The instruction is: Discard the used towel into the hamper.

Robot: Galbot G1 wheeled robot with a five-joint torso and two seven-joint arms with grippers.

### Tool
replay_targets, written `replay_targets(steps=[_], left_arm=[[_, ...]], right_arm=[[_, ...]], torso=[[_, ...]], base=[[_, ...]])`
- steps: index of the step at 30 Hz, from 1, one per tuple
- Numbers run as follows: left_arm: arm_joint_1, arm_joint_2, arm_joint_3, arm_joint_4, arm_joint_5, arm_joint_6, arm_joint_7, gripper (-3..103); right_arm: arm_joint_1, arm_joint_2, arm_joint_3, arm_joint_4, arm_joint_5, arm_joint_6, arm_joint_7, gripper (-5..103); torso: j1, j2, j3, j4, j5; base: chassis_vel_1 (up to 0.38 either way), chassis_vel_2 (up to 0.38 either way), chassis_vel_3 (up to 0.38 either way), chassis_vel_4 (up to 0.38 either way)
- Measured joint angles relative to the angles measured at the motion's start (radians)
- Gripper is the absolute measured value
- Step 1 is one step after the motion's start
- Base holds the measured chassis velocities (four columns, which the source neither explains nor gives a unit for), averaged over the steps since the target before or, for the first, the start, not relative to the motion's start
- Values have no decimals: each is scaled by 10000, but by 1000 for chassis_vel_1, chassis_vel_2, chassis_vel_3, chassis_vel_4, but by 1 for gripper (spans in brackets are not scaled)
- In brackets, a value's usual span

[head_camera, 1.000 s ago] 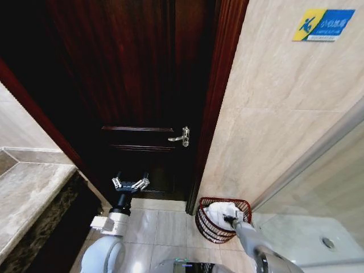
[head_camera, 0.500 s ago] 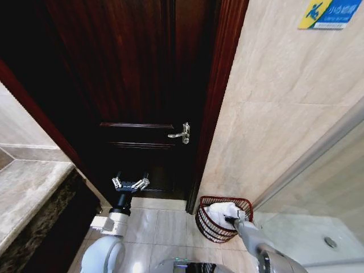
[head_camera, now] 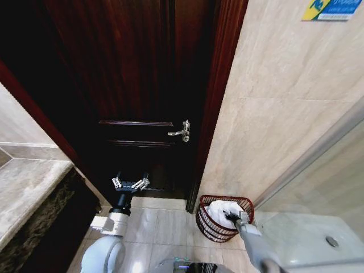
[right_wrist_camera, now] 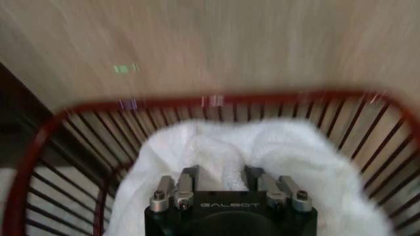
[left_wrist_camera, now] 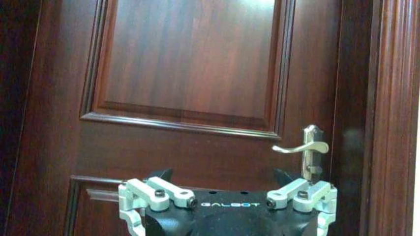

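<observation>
The right gripper (right_wrist_camera: 222, 173) sits low in the hamper (head_camera: 206, 220), its fingers (right_wrist_camera: 189, 178) about half open, the white towel (right_wrist_camera: 288, 147) at their tips; whether it truly grips the cloth cannot be told. The right wrist view shows the towel heaped inside the red wire rim. The hamper stands on the floor against the tiled wall (head_camera: 284, 108), right of the dark door (head_camera: 136, 85). The left gripper (head_camera: 130, 183) hangs spread wide and empty near the door, facing its lever handle (left_wrist_camera: 303, 148).

It was a tiled bathroom: beige wall tiles (head_camera: 284, 114), a stone counter (head_camera: 28, 193), a shower tray with drain (head_camera: 332, 242), and a dark wooden door (head_camera: 142, 85).
</observation>
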State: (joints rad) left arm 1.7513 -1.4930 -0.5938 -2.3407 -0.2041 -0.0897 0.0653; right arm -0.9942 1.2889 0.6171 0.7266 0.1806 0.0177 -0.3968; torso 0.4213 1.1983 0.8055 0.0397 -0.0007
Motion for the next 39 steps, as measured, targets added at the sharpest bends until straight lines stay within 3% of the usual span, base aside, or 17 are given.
replay_targets(steps=[1, 3, 6, 7, 11, 12, 15, 26, 30, 32, 33, 34, 35, 37, 39], left_arm=[[0, 0, 0, 0, 0, 0, 0, 100], [-1, -1, 0, 0, 0, 0, 0, 100], [0, -1, 0, 0, 0, 0, 0, 100], [0, -1, 0, 0, 0, 0, 0, 100], [-1, -1, 0, 0, 0, 0, 0, 100], [-1, -1, 0, 0, 0, 0, 0, 100], [0, 0, 0, 0, 0, 0, 0, 100], [-1, -1, 0, 0, 0, 0, 0, 100], [0, -1, 0, 0, 0, 0, 0, 100], [0, -1, 0, 0, 0, 0, 0, 100], [0, -1, 0, 0, 0, 0, 0, 100], [0, -1, 0, 0, 0, 0, 0, 100], [1, -1, 0, 0, 0, 0, 0, 100], [-1, -2, 0, 0, 0, 0, 0, 100], [0, 0, 1, 0, 0, 0, 1, 100]], right_arm=[[0, 0, 0, 0, 0, 0, 0, 49], [-789, -294, -248, 1328, 162, -76, 19, 60], [-949, -343, -156, 1467, -740, 408, 59, 71], [-737, -321, -66, 966, -1174, 626, 84, 77], [217, -94, 37, -914, -1340, 584, 122, 92], [217, -94, 37, -914, -1340, 584, 122, 92], [1815, 184, 339, -3285, -1495, 528, 159, 99], [3594, 658, 558, -4836, -332, -1208, 149, 100], [3426, 704, 538, -4734, -191, -1289, 177, 100], [3160, 637, 471, -4520, -672, -1034, 316, 100], [3021, 544, 441, -4479, -1373, -617, 446, 100], [3021, 544, 441, -4479, -1373, -617, 446, 100], [2691, 308, 426, -4290, -2598, 266, 446, 100], [2376, 186, 363, -3963, -2286, 656, 23, 100], [1607, 157, 207, -2802, -345, 916, -1016, 100]], torso=[[0, 0, 0, 0, 0], [5, 18, 8, -2, 8], [11, 32, 16, -2, 8], [16, 40, 19, 5, 2], [28, 55, 31, 3, 8], [28, 55, 31, 3, 8], [33, 69, 38, 3, 6], [45, 96, 51, 4, 6], [49, 101, 53, 7, 6], [49, 106, 55, 9, 12], [49, 107, 56, 10, 14], [49, 107, 56, 10, 14], [51, 108, 59, 6, 10], [52, 110, 59, -1, 3], [53, 115, 61, -4, 15]], base=[[0, 0, 0, 0], [0, 0, 0, 0], [0, 0, 0, 0], [0, 0, 0, 0], [0, 0, 0, 0], [0, 0, 0, 0], [0, 0, 0, 0], [0, 0, 0, 0], [0, 0, 0, 0], [0, 0, 0, 0], [0, 0, 0, 0], [0, 0, 0, 0], [0, 0, 0, 0], [0, 0, 0, 0], [0, 0, 0, 0]])
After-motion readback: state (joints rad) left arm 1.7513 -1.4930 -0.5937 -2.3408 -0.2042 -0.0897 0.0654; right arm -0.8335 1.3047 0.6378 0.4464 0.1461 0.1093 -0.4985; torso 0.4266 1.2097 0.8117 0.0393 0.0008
